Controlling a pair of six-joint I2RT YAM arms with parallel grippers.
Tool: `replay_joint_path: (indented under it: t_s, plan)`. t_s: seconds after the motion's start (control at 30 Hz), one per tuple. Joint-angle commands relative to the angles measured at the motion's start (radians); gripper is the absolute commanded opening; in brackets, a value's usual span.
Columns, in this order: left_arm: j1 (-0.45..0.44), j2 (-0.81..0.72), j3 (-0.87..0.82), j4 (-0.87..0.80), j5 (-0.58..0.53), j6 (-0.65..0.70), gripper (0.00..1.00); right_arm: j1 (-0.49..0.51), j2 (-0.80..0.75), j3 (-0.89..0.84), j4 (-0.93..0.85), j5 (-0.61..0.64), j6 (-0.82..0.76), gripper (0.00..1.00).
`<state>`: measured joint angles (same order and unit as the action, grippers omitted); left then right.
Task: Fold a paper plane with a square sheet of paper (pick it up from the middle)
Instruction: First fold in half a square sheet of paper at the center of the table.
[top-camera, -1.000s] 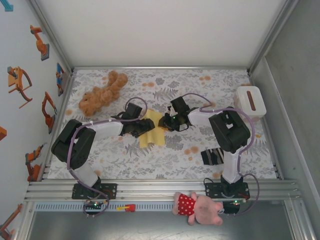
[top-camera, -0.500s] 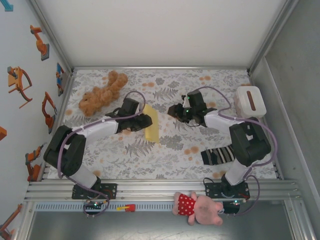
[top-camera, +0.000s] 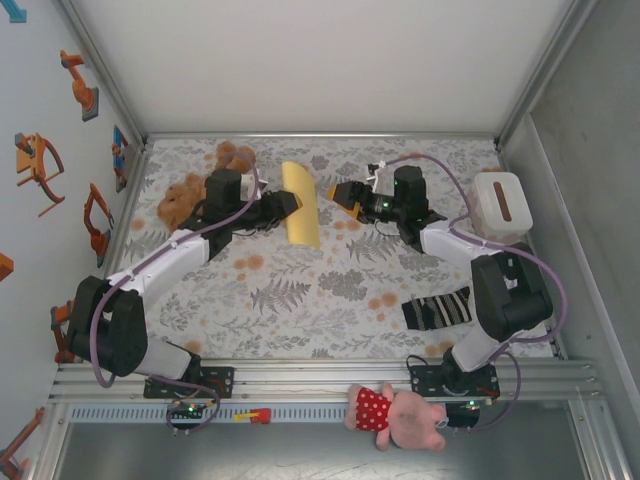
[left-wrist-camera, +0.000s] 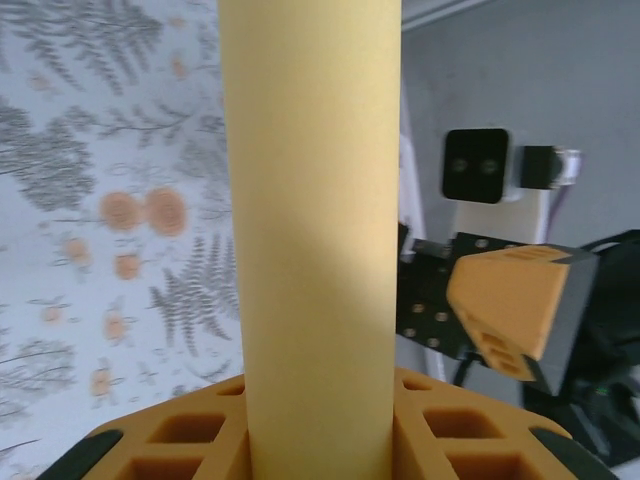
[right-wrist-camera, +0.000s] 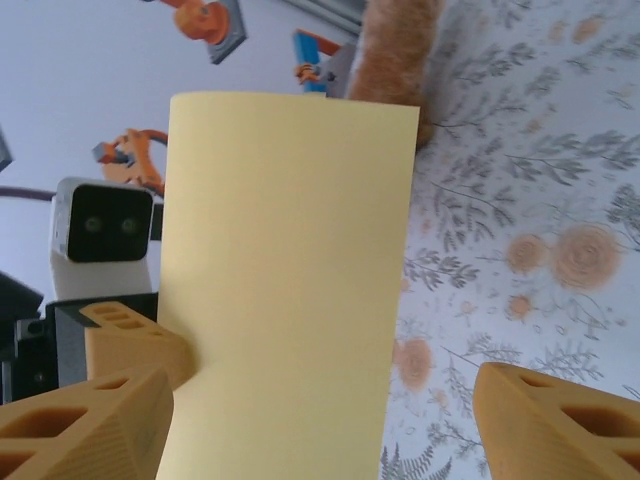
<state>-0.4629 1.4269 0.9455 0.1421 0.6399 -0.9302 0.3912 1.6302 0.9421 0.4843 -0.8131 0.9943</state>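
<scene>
LEFT GRIPPER HOLDS THE FOLD: the left gripper (top-camera: 289, 203) is clamped on the left edge of the sheet of paper (top-camera: 300, 205), over the far middle of the fern-and-flower printed table (top-camera: 300, 310). The pale-yellow sheet is doubled into a narrow strip. It runs front to back and is held clear of the tabletop. In the left wrist view it rises straight up from between the orange fingers (left-wrist-camera: 205, 410) closed on it.

Just to the right of the strip, the right gripper (top-camera: 342, 197) faces it with jaws spread wide. Its wrist view shows the strip in the gap between its two orange fingertips, touching neither.

Beside the left arm lies a brown teddy (top-camera: 182, 205). Near the right wall sits a white box (top-camera: 500, 203) with a brown slot. A striped sock (top-camera: 437, 308) lies nearer the arm bases. A pink soft toy in a red dotted dress (top-camera: 398, 415) rests by the front rail. Orange robot-arm stickers (top-camera: 80, 88) dot the left wall.
</scene>
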Motion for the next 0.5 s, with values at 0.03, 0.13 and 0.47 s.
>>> replay_joint_path:
  t_s: [0.03,0.13,0.47]
  plan:
    - [0.010,-0.004,0.047,0.131,0.113,-0.104,0.32,0.003,0.026,0.000,0.176,-0.094,0.107,0.79]
    - [0.011,0.024,0.047,0.195,0.141,-0.155,0.32,0.005,0.051,0.016,0.186,-0.116,0.119,0.79]
    - [0.018,0.091,0.059,0.173,0.156,-0.165,0.32,0.020,0.045,0.033,0.211,-0.173,0.141,0.72]
